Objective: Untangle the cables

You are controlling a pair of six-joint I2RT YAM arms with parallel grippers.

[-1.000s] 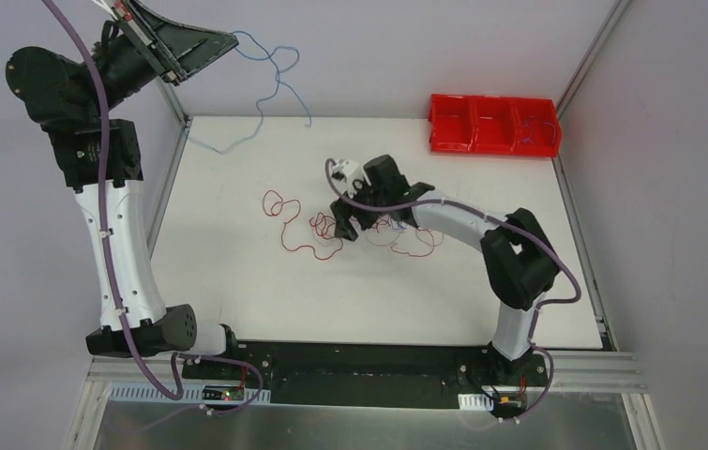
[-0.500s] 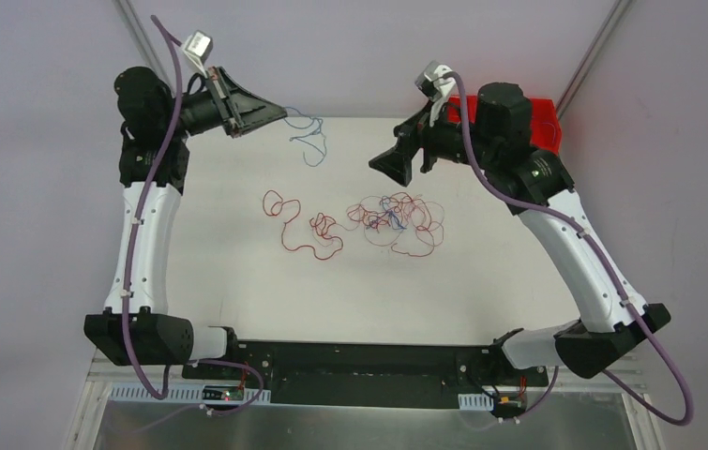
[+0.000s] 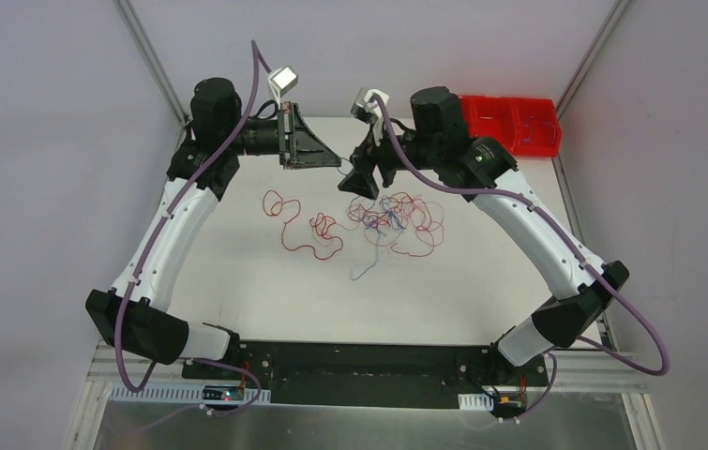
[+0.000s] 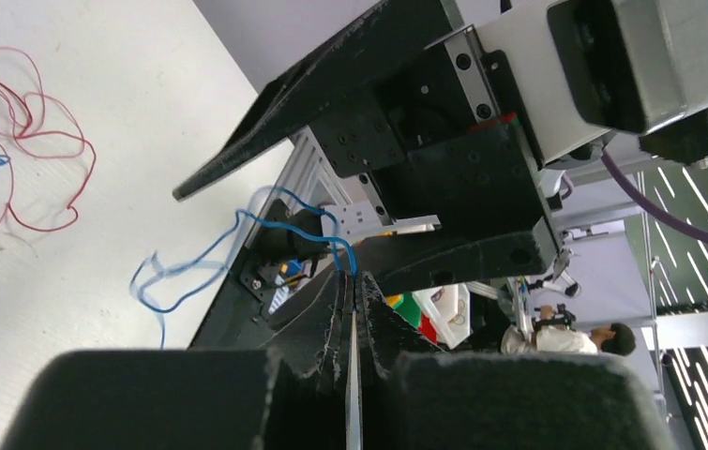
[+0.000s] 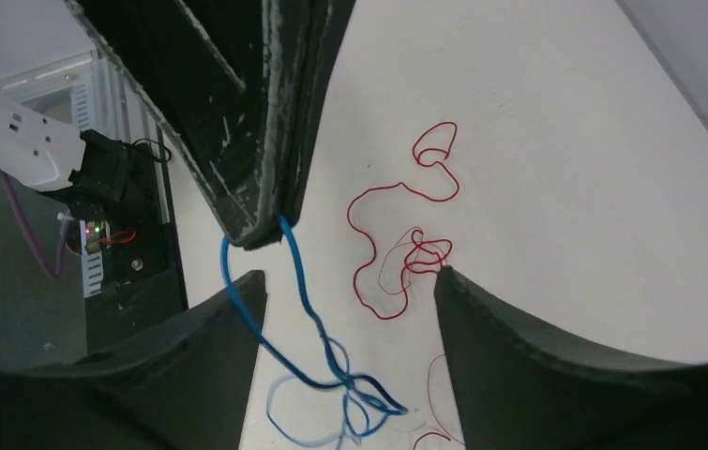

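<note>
top view: raised over the white table (image 3: pixel 237 281), the left gripper (image 3: pixel 338 161) pinches a thin blue wire (image 3: pixel 367 255) that drops toward 6 o'clock. the right gripper (image 3: pixel 360 184) hovers at its 4 o'clock. the bunched tangle of hair-thin red and blue wires (image 3: pixel 404 216) lies on the table, with a loose red wire (image 3: pixel 298 234) at its 9 o'clock.

left wrist: the pads are pressed together on the blue strand.

right wrist: its own fingers (image 5: pixel 556 347) stand spread, which the top view cannot settle.

risk: the blue tail may snag the tangle, so a hard lift could tighten knots or slip the pinch.
</note>
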